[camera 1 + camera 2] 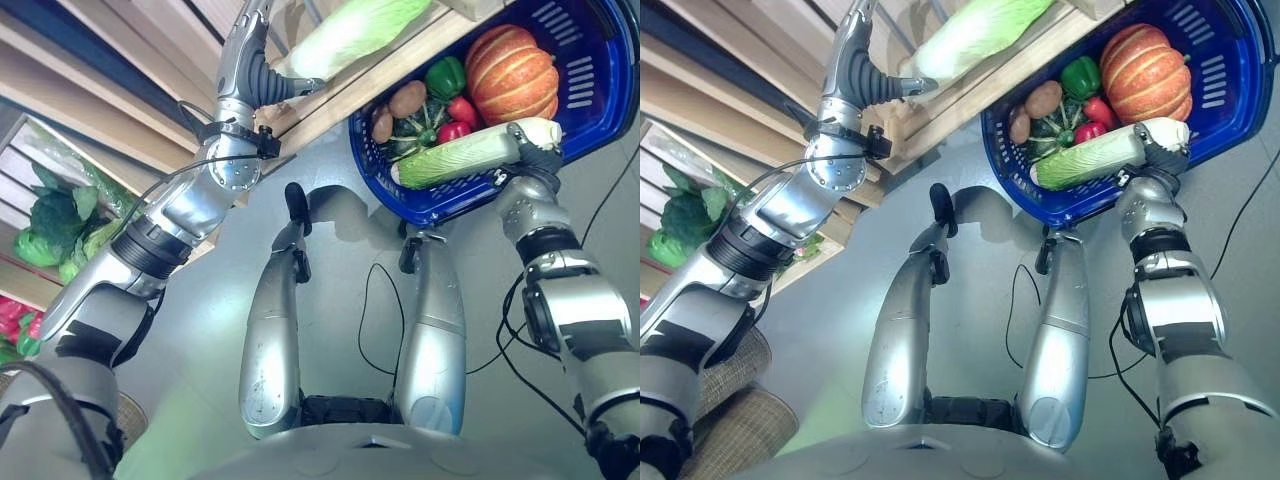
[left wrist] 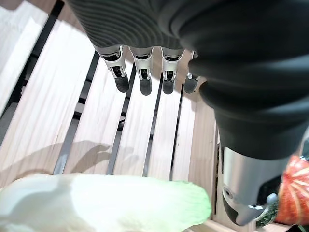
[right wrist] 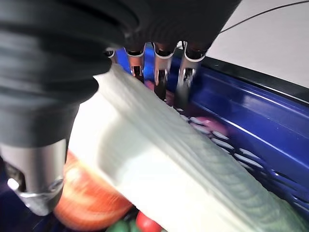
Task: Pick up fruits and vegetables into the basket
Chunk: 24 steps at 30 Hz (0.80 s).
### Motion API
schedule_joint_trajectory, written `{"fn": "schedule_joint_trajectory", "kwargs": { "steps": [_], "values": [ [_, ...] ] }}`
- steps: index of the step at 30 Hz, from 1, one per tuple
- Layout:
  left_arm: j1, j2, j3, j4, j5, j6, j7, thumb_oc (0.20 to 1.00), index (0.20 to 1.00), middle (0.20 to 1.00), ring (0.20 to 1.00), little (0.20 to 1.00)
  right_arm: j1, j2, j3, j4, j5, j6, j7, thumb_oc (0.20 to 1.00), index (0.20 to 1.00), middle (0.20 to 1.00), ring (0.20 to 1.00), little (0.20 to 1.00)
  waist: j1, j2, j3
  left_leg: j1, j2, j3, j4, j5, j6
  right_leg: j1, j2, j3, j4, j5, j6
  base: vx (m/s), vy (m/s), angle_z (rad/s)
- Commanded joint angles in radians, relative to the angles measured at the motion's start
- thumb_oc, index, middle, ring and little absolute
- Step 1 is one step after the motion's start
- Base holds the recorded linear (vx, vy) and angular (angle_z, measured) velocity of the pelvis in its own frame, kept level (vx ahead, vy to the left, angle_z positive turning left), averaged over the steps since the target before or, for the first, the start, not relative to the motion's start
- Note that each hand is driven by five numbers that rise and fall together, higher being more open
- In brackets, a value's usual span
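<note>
Filling the right wrist view, a napa cabbage (image 3: 159, 164) lies under the open right hand (image 1: 535, 148) in the blue basket (image 1: 590, 95) (pumpkin (image 1: 512, 72), peppers (image 1: 447, 75) and potatoes (image 1: 407, 98) already inside). Left hand (image 2: 145, 77), fingers straight, hovers over another cabbage (image 1: 355, 35) on the wooden slatted shelf (image 2: 96, 121).

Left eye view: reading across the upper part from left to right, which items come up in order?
Leafy greens → left hand → cabbage on the wooden shelf → potato → green pepper → pumpkin, in the blue basket.
</note>
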Motion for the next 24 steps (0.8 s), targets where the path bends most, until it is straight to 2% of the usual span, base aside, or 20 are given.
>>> {"fn": "schedule_joint_trajectory", "kwargs": {
  "steps": [1,4,5,7,8,10,12,15,20,24],
  "values": [
    [0.004,-0.026,0.101,0.033,-0.003,0.020,0.072,1.000,1.000,1.000,1.000,1.000,0.125,-0.050,0.016,-0.206,-0.162,-0.048,-0.057,1.000,1.000,1.000,1.000,1.000,-0.070,0.060,-0.050,0.005,-0.009,0.027,0.044,-0.066,0.009,0.048,0.085,0.018,-0.064,0.026,0.041,0.01,0.082,-0.20],
    [0.034,-0.029,0.144,0.081,-0.002,0.062,0.097,1.000,1.000,1.000,1.000,1.000,0.257,-0.044,0.004,-0.456,-0.290,-0.065,-0.020,1.000,1.000,1.000,1.000,1.000,-0.112,0.039,-0.050,0.028,0.000,0.043,0.032,-0.063,0.001,0.064,0.100,0.036,-0.078,0.028,0.041,0.02,0.097,-0.18],
    [0.053,-0.031,0.165,0.105,-0.003,0.084,0.103,1.000,1.000,1.000,1.000,1.000,0.319,-0.034,-0.005,-0.556,-0.361,-0.096,0.014,1.000,1.000,1.000,1.000,1.000,-0.134,0.028,-0.050,0.042,0.006,0.051,0.028,-0.062,-0.005,0.074,0.105,0.046,-0.082,0.028,0.043,0.04,0.121,-0.21],
    [0.073,-0.037,0.191,0.141,0.006,0.083,0.095,1.000,1.000,1.000,1.000,1.000,0.384,-0.035,-0.020,-0.670,-0.415,-0.131,0.066,1.000,1.000,1.000,1.000,1.000,-0.158,0.017,-0.050,0.057,0.013,0.063,0.024,-0.061,-0.010,0.083,0.108,0.055,-0.088,0.029,0.045,0.03,0.108,-0.19],
    [0.077,-0.037,0.196,0.150,0.009,0.085,0.091,1.000,1.000,1.000,1.000,1.000,0.399,-0.037,-0.026,-0.702,-0.425,-0.127,0.079,1.000,1.000,1.000,1.000,1.000,-0.163,0.015,-0.050,0.062,0.014,0.066,0.023,-0.061,-0.012,0.086,0.108,0.058,-0.089,0.029,0.046,0.03,0.107,-0.21],
    [0.090,-0.035,0.214,0.213,0.016,0.086,0.079,1.000,1.000,1.000,1.000,1.000,0.446,-0.066,-0.049,-0.812,-0.444,-0.181,0.189,1.000,1.000,1.000,1.000,1.000,-0.189,0.006,-0.050,0.087,0.021,0.082,0.013,-0.057,-0.021,0.100,0.112,0.069,-0.097,0.031,0.050,0.05,0.138,-0.29],
    [0.094,-0.034,0.219,0.263,0.008,0.084,0.081,1.000,1.000,1.000,1.000,1.000,0.472,-0.086,-0.059,-0.864,-0.453,-0.199,0.235,1.000,1.000,1.000,1.000,1.000,-0.206,0.001,-0.050,0.104,0.027,0.092,0.007,-0.053,-0.028,0.110,0.116,0.079,-0.100,0.031,0.050,0.05,0.124,-0.21],
    [0.101,-0.037,0.233,0.359,-0.014,0.065,0.069,1.000,1.000,1.000,1.000,1.000,0.493,-0.116,-0.073,-0.906,-0.454,-0.200,0.308,1.000,1.000,1.000,1.000,1.000,-0.227,-0.004,-0.050,0.130,0.033,0.107,0.000,-0.051,-0.033,0.123,0.119,0.089,-0.103,0.030,0.048,0.04,0.096,-0.18],
    [0.105,-0.046,0.247,0.479,-0.032,0.078,0.061,1.000,1.000,1.000,1.000,1.000,0.506,-0.143,-0.080,-0.954,-0.439,-0.181,0.370,1.000,1.000,1.000,1.000,1.000,-0.244,-0.018,-0.050,0.148,0.042,0.120,-0.002,-0.051,-0.037,0.136,0.124,0.096,-0.108,0.027,0.044,0.03,0.038,-0.12],
    [0.092,-0.064,0.260,0.615,-0.060,0.085,0.032,1.000,1.000,1.000,1.000,1.000,0.484,-0.158,-0.063,-0.981,-0.434,-0.139,0.415,1.000,1.000,1.000,1.000,1.000,-0.254,-0.031,-0.050,0.152,0.048,0.127,0.000,-0.050,-0.039,0.142,0.130,0.100,-0.112,0.025,0.038,0.03,0.013,-0.08]
  ]
}}
